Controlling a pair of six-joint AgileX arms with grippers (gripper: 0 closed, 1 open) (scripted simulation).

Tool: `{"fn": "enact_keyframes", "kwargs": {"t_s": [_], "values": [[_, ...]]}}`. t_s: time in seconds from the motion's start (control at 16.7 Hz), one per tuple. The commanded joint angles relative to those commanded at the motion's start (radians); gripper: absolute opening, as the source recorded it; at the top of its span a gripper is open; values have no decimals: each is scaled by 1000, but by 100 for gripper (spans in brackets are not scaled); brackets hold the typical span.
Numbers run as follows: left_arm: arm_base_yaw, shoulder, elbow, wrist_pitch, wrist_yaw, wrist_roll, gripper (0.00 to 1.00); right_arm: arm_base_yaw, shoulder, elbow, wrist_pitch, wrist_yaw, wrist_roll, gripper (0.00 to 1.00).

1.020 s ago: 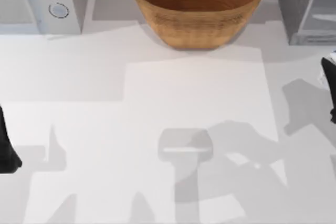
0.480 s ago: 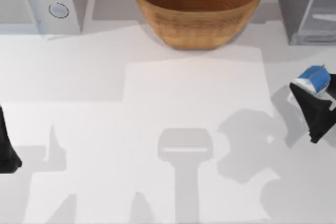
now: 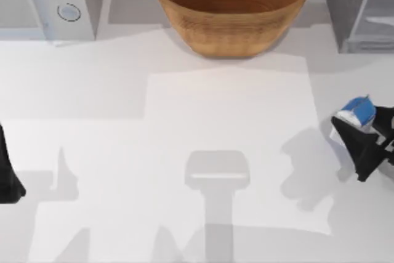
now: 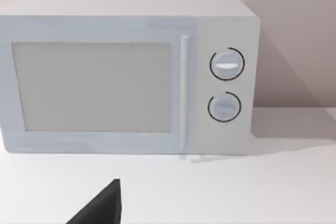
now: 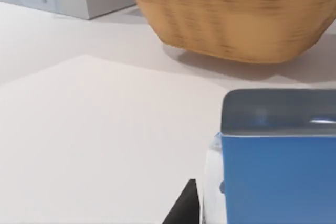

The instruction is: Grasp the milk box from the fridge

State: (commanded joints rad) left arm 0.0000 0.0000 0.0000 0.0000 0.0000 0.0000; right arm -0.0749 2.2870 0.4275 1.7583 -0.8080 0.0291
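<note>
Right gripper (image 3: 356, 129) at table's (image 3: 184, 121) right edge, closed around milk box (image 3: 359, 110), fridge (image 3: 357, 4) behind, left gripper (image 3: 7, 173) parked far left, grip unclear

Bright, even render light, no glare. Soft-edged grey shadows on the white table (image 3: 184, 121): arm-shaped patch just left of the right gripper (image 3: 360, 146), a blocky T-shaped one further left mid-table. Wicker bowl (image 3: 232, 5) drops a short dark shadow at its base. Right wrist view: milk box (image 5: 278, 177) looms close at the gripper, bowl weave smeared. Microwave (image 4: 128, 74) throws a faint shadow on the wall beside it.
</note>
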Motion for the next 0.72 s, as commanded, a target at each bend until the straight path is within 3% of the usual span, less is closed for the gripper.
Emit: {"fn": "enact_keyframes", "kwargs": {"t_s": [0.48,0.72], "values": [[0,0,0,0,0,0,100,137,32,168,-31,133,-8,0],[0,0,0,0,0,0,100,153,35,187,-33,148,-8,0]]}}
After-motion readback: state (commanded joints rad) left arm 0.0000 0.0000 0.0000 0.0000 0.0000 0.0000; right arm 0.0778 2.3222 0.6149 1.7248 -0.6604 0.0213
